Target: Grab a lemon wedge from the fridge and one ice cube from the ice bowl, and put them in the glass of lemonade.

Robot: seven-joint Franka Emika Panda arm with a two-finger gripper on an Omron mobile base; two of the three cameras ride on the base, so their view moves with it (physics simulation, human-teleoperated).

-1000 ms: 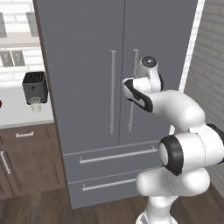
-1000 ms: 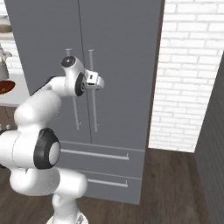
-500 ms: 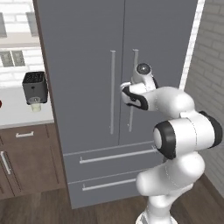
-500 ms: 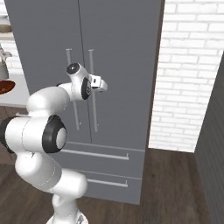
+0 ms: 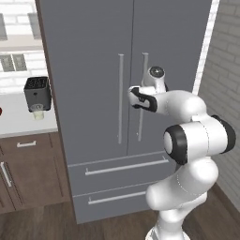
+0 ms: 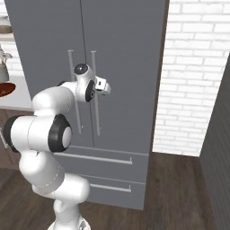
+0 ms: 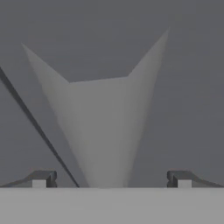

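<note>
- Gripper (image 7: 111, 179) spread wide, nothing between the fingertips (image 7: 41, 178); pointed straight at the fridge (image 5: 93, 56) front.
- Hand close up against the right-hand door handle (image 5: 142, 96); in the hand view a pale bar (image 7: 103, 127) rising between the two tips, dark door seam (image 7: 35, 124) slanting off to one side.
- Touching the handle or just short of it: cannot tell.
- Both fridge doors shut; two drawers (image 5: 124, 166) below the gripper, also shut.
- Left-hand door handle (image 5: 120, 103) just beside the gripper.
- Well off to the gripper's left: tabletop (image 5: 18, 124) with a dark boxy appliance (image 5: 37, 92).
- Edge of a reddish-brown ice bowl (image 6: 5, 89) seen in the right base view, far left of the gripper.
- White brick wall (image 6: 197, 76) to the gripper's right.
</note>
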